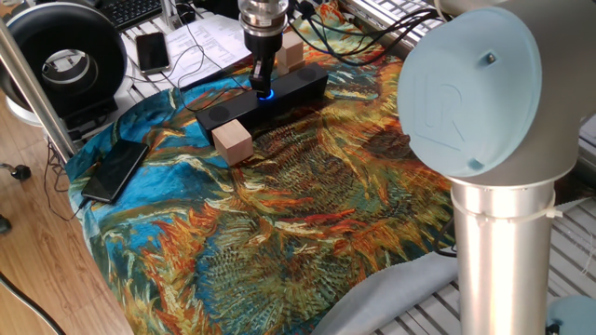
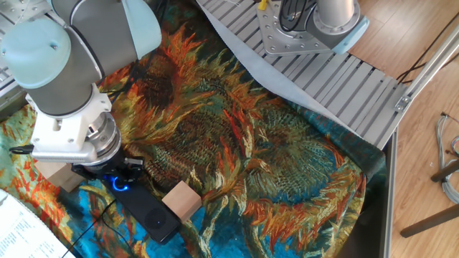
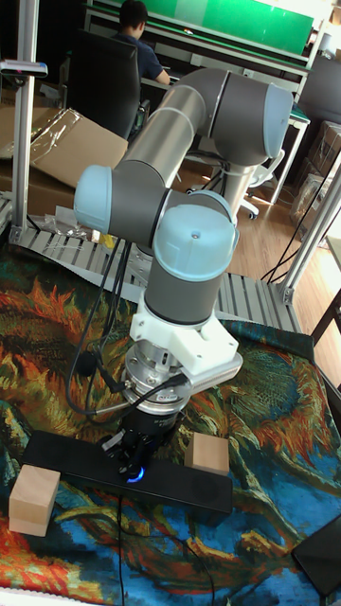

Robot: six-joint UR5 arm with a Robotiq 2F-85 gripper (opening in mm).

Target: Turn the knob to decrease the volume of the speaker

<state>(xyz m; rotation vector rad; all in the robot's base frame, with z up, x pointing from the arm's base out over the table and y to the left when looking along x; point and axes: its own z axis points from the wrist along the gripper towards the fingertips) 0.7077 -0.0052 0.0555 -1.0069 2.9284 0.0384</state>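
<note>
The speaker (image 1: 298,86) is a long black bar lying across the far part of the sunflower cloth, also seen as speaker (image 2: 149,213) and speaker (image 3: 76,456). Its knob (image 1: 264,92) glows blue on top, as do knob (image 2: 119,184) and knob (image 3: 138,473). My gripper (image 1: 264,82) points straight down onto the knob with its fingers closed around it. In the other fixed view the wrist hides most of the gripper (image 2: 116,178). The tall fixed view shows the gripper (image 3: 134,461) set on the glowing dial.
A wooden block (image 1: 233,142) touches the speaker's near side and another block (image 1: 291,52) stands behind it. A flat black phone (image 1: 115,170) lies on the cloth's left edge. A round black fan (image 1: 65,58) and a second phone (image 1: 152,51) sit at the far left.
</note>
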